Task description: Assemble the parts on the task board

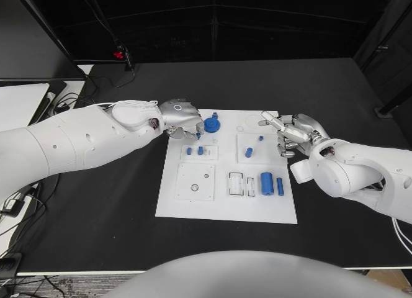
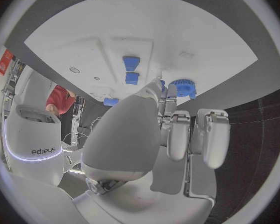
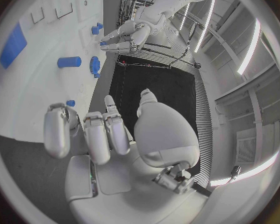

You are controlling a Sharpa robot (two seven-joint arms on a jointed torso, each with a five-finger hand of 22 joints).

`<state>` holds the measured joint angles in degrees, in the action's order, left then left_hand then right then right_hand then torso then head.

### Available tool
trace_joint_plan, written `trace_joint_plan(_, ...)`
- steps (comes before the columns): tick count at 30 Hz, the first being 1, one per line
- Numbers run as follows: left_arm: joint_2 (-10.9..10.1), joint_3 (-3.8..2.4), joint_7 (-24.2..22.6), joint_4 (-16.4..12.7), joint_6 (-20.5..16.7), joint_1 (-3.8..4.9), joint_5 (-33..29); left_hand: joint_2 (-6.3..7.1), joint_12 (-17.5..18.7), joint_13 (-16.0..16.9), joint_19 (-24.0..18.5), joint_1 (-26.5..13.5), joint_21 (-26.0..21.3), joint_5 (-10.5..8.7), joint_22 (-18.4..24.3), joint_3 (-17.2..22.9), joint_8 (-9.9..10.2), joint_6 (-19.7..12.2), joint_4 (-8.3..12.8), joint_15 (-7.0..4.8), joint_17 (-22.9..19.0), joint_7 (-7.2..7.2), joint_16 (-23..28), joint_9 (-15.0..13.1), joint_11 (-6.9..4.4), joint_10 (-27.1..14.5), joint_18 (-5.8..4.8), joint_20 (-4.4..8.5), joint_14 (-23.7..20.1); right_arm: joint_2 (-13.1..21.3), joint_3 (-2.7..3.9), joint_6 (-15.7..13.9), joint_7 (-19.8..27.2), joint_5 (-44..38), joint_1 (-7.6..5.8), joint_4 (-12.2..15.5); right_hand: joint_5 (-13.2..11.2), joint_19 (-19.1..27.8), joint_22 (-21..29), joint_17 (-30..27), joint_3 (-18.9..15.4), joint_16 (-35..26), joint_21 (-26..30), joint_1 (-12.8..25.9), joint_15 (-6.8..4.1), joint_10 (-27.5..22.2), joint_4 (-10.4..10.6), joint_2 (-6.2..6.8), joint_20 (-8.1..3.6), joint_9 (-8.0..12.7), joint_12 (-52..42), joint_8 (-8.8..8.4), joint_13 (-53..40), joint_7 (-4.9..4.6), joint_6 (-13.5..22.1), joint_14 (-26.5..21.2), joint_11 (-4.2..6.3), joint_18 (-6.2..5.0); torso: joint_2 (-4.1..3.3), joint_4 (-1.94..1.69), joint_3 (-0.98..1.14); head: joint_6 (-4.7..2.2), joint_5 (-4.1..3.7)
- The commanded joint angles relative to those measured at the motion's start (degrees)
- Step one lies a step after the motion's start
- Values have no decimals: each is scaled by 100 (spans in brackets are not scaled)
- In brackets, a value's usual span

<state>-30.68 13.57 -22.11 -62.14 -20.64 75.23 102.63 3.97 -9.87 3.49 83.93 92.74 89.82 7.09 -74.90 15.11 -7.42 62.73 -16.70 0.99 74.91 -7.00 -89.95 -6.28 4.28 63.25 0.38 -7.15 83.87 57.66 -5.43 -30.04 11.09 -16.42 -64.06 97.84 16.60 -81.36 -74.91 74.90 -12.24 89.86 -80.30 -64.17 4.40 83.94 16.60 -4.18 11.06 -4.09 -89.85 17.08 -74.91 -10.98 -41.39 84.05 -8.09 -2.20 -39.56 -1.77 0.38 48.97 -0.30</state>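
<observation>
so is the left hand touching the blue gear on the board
Cannot tell. In the head view the left hand overlaps the blue gear; the left wrist view shows no plain contact or gap.

Task board point(image 1: 226, 205): matt white plate, plastic in look, smooth, with shallow recessed outlines. Parts point(image 1: 267, 182): smooth blue plastic, faint sheen; gear-shaped part point(image 1: 211, 126) ribbed along its rim. Table point(image 1: 340, 93): matt black, even, non-reflective. Left robot hand point(image 1: 181, 118) and right robot hand point(image 1: 294, 135): silver, metallic-looking satin shells with smooth rounded segments. Arm casings point(image 1: 72, 146): glossy white plastic, smooth.
</observation>
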Motion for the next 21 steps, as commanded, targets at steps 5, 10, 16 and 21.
trace_joint_plan(5, 13, -4, -48, 3, 105, 4, -9, 35, 38, -2, 607, -4, 18, 23, -1510, 41, -1, -26, 0, 43, 1509, -30, -5, -5, 47, -2, -38, 7, 613, 3, 2, 20, 33, -8, -5, 14, 25, 41, -1094, 1510, -28, 14, 28, -14, 25, 606, -1, -57, -16, 1, -15, 29, -1509, -136, 10, 595, -4, -90, 3, -5, -1, 7, -12)
trace_joint_plan(10, 13, -4, -61, 15, 125, 2, -9, 39, 41, -2, 607, -5, 18, 22, -1510, 42, 0, -25, 0, 44, 1509, -31, -5, -5, 48, -1, -38, 6, 613, 5, 2, 22, 35, -8, -5, 14, 25, 41, -1094, 1510, -28, 14, 28, -14, 25, 606, -1, -57, -16, 1, -15, 29, -1509, -136, 10, 595, -4, -90, 4, -2, 0, 9, -12)
trace_joint_plan(16, 16, -4, -73, 18, 121, -4, -9, 40, 43, -2, 607, -8, 18, 22, -1510, 45, 1, -24, -2, 45, 1509, -32, -5, -4, 50, 0, -38, 5, 613, 7, 2, 23, 36, -8, -4, 12, 28, 41, -1094, 1510, -30, 14, 28, -21, 25, 606, -1, -57, -17, 2, -15, 33, -1509, -136, 12, 595, -4, -90, 2, -1, -1, 9, -17)
trace_joint_plan(21, 27, -4, -65, 42, 152, -14, -10, 40, 43, -2, 607, -8, 18, 22, -1510, 45, 1, -24, -2, 45, 1509, -32, -5, -4, 50, 0, -38, 5, 613, 8, 2, 23, 36, -8, -4, 15, 38, 41, -1094, 1510, -34, 14, 29, -36, 23, 606, -3, -60, -18, 4, -15, 42, -1509, -135, 18, 595, -3, -90, 3, 0, 1, 14, -21)
